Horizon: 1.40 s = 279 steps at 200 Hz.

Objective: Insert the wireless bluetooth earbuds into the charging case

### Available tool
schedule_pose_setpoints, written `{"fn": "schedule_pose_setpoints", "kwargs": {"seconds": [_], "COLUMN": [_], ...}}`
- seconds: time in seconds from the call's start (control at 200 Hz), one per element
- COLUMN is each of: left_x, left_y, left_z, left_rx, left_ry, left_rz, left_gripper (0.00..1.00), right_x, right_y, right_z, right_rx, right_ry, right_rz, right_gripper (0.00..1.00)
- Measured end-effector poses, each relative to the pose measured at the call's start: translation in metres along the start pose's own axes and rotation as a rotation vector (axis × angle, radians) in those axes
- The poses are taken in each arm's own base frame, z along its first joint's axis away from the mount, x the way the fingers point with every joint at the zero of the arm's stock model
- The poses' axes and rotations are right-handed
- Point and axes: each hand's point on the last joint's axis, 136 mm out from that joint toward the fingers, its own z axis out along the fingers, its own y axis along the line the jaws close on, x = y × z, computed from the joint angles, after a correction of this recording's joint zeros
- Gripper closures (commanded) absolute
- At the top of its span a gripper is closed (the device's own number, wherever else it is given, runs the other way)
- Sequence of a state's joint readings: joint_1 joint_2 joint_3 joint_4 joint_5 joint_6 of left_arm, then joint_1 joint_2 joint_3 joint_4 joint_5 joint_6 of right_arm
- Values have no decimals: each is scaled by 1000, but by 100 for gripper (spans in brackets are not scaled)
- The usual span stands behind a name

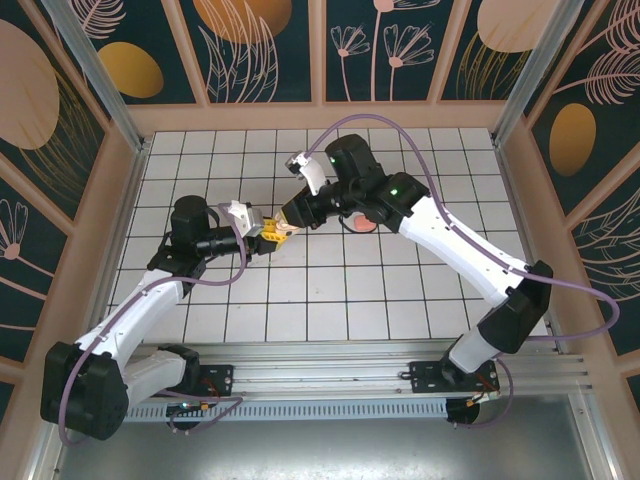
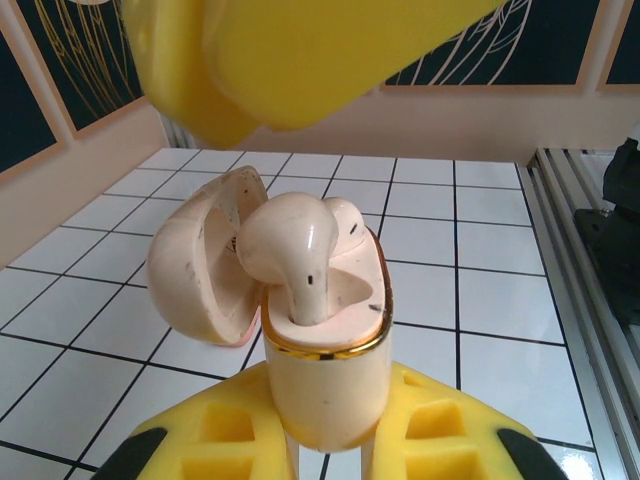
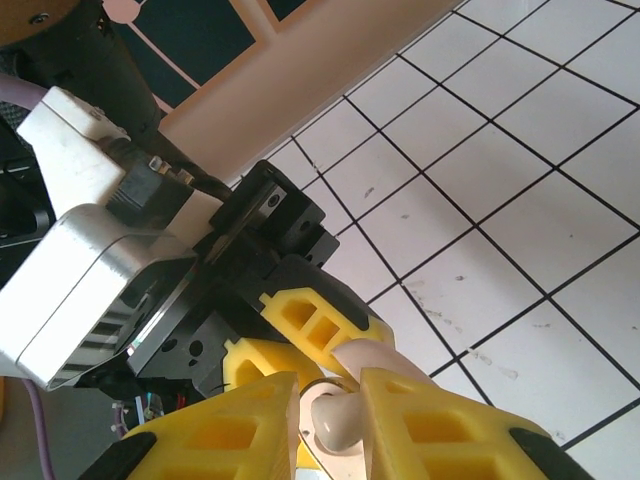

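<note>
My left gripper (image 2: 325, 440) is shut on the cream charging case (image 2: 325, 390), which has a gold rim and stands upright with its lid (image 2: 195, 270) swung open to the left. A cream earbud (image 2: 290, 245) stands with its stem in the case's slot, its head tilted left. Another rounded cream head (image 2: 345, 215) shows just behind it. The yellow fingers (image 2: 300, 50) of my right gripper hover right above the bud without touching it. From the right wrist, the right gripper (image 3: 330, 420) stands narrowly open with the earbud (image 3: 338, 432) seen in the gap. The two grippers meet mid-table (image 1: 280, 228).
A salmon-pink object (image 1: 362, 222) lies on the white tiled floor (image 1: 400, 290) under the right arm. Low beige walls ring the tiles, with a metal rail (image 1: 330, 375) along the near edge.
</note>
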<state>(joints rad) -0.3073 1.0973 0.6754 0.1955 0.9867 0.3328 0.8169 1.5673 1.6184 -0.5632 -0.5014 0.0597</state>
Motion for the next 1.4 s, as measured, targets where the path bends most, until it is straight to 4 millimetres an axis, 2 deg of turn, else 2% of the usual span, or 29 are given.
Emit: {"fn": "schedule_pose_setpoints", "kwargs": {"seconds": [0.28, 0.485, 1.141, 1.346, 1.396], "left_x": [0, 2, 4, 3, 2], "left_y": [0, -1, -2, -2, -1], "left_z": [0, 0, 2, 2, 2], "left_rx": [0, 4, 6, 5, 4], "left_ry": [0, 8, 14, 10, 6], "left_rz": [0, -13, -33, -34, -28], "left_gripper": [95, 95, 95, 95, 95], "right_x": [9, 13, 23, 21, 20], "right_y": [-4, -5, -4, -6, -4], "right_z": [11, 11, 16, 10, 5], "right_rx": [-13, -11, 42, 74, 76], "right_ry": [43, 60, 92, 71, 64], "right_rz": [23, 35, 56, 48, 40], "right_gripper": [79, 84, 85, 70, 64]}}
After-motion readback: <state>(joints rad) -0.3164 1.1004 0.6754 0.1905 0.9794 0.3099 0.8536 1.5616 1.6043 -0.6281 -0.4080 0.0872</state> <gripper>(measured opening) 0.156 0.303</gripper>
